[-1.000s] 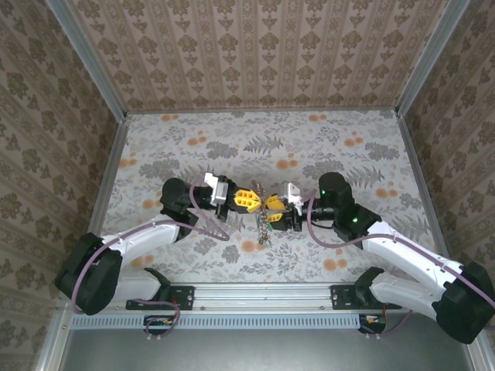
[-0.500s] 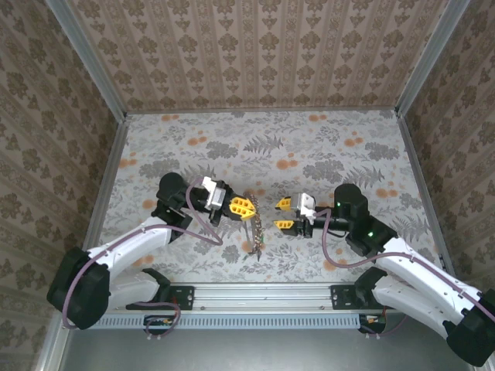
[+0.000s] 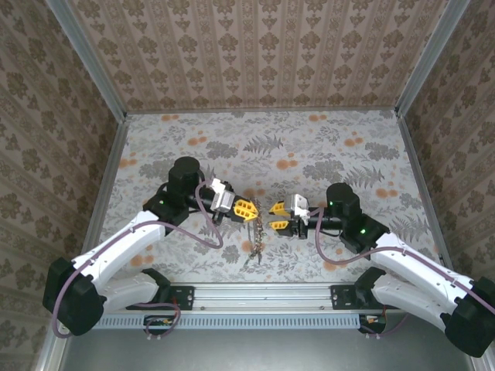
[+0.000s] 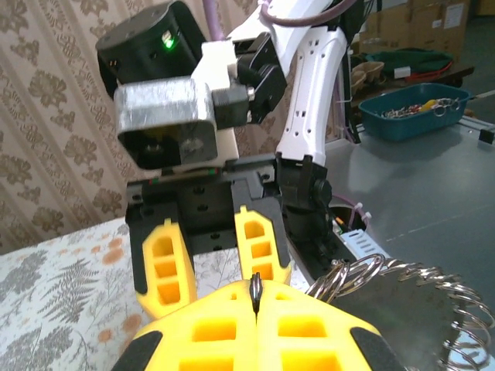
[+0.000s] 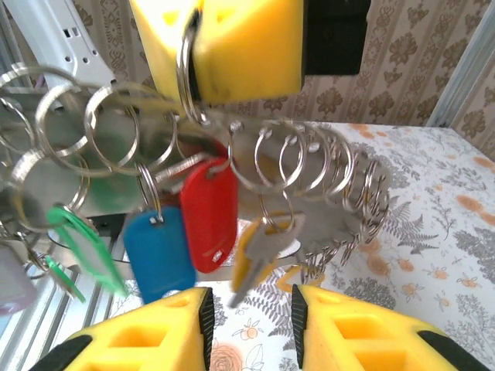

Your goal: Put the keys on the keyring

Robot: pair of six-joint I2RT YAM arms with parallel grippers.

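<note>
Where your left gripper [image 3: 248,209] presses its blocky yellow plastic fingers [image 4: 309,328] flat together, a thin silver loop of the keyring [image 5: 321,182] is nipped in the seam. The gripper is clenched on that loop and the rest dangles below. The keyring is springy steel wire: shiny round coils and split rings linked into a loose tangle. A dull grey piece sits behind them, and you cannot make it out clearly. From above, the bunch hangs as a narrow strand between the two arms, its lower end down by the flowered cloth of the table [image 3: 332,147]. You cannot tell whether it touches.

Count the keys [image 5: 209,212] from the right wrist view and you get at least five coloured heads, smooth and glossy — one red, one blue, one green, one pale lilac, and one yellow on a bare metal blade. The blue and the yellow each hang from a small ring of their own.

Your right gripper [image 3: 276,216] is released, its two yellow fingers with square hollows spread apart. It faces the left one, near but not touching — the keys hang just beyond its tips. The overlapping rings hide parts of one another, and the green head is blurred. Patterned wallpaper walls [image 3: 255,54] stand round three sides, and an aluminium rail [image 3: 263,294] runs along the near edge.
</note>
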